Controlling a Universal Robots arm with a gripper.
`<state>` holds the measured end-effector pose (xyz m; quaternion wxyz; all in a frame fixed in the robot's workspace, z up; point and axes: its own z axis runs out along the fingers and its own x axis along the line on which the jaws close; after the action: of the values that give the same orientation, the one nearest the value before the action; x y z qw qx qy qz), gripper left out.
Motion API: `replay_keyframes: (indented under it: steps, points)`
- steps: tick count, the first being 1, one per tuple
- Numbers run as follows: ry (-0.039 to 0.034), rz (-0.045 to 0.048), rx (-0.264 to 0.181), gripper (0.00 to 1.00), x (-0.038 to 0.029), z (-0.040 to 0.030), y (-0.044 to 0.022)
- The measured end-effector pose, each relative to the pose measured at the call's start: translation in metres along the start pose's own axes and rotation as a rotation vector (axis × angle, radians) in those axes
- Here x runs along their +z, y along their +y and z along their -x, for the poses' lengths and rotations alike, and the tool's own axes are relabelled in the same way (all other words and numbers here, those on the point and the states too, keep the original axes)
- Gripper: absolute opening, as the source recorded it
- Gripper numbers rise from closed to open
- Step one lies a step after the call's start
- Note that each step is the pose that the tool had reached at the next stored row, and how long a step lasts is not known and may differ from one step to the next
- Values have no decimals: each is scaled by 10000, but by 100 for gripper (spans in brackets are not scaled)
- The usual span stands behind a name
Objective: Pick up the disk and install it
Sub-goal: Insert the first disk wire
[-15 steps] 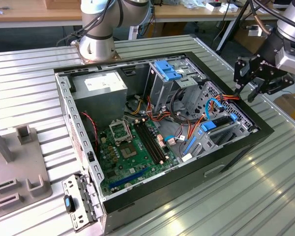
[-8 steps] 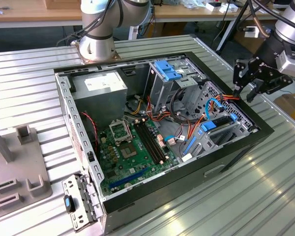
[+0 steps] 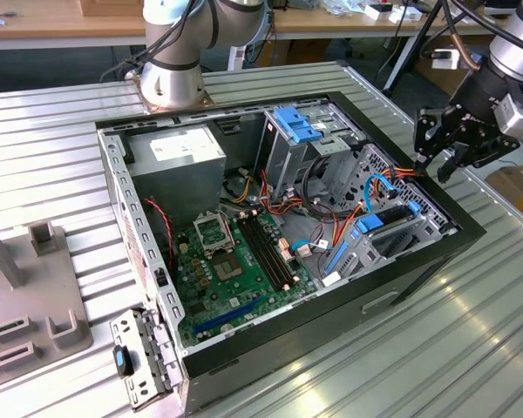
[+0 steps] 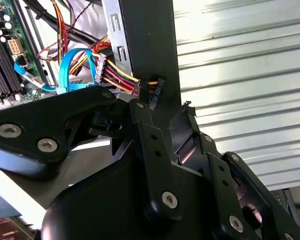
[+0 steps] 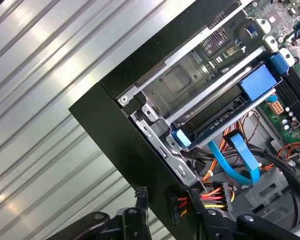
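The disk [image 3: 385,228] stands on edge in the metal drive cage at the case corner toward the exterior view's right, its blue rails showing at the edges. In the first wrist view the disk [image 5: 222,116] is a dark slab edge-on in the cage, with a blue tab at each end. My gripper [image 3: 438,161] hovers just above the black case wall beside that cage. It is open with nothing held. In both wrist views the gripper [image 5: 167,197] [image 4: 162,107] has its two fingertips spread on either side of the wall's top edge, close to a black power connector [image 4: 155,90].
The open computer case [image 3: 418,270] rests on a ribbed metal table [image 3: 471,348]. Inside are a grey power-supply box [image 3: 187,152], a motherboard [image 3: 235,261], a blue-latched bay [image 3: 296,126] and loose blue and orange cables [image 5: 240,160]. A grey fixture [image 3: 26,296] and a detached bracket [image 3: 139,357] lie at the exterior view's left.
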<state>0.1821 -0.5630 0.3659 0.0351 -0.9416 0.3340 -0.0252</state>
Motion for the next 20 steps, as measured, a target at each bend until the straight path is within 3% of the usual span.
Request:
replay_keyframes:
  steps: [4,6,10,14,20]
  points:
    - [0,4,-45,44,7,-5,9]
    - [2,7,-46,29,7,-5,9]
    - [-1,9,-121,29,6,-1,16]
    - [-63,-10,-869,29,6,-8,27]
    - [-65,-6,-951,29,3,23,57]
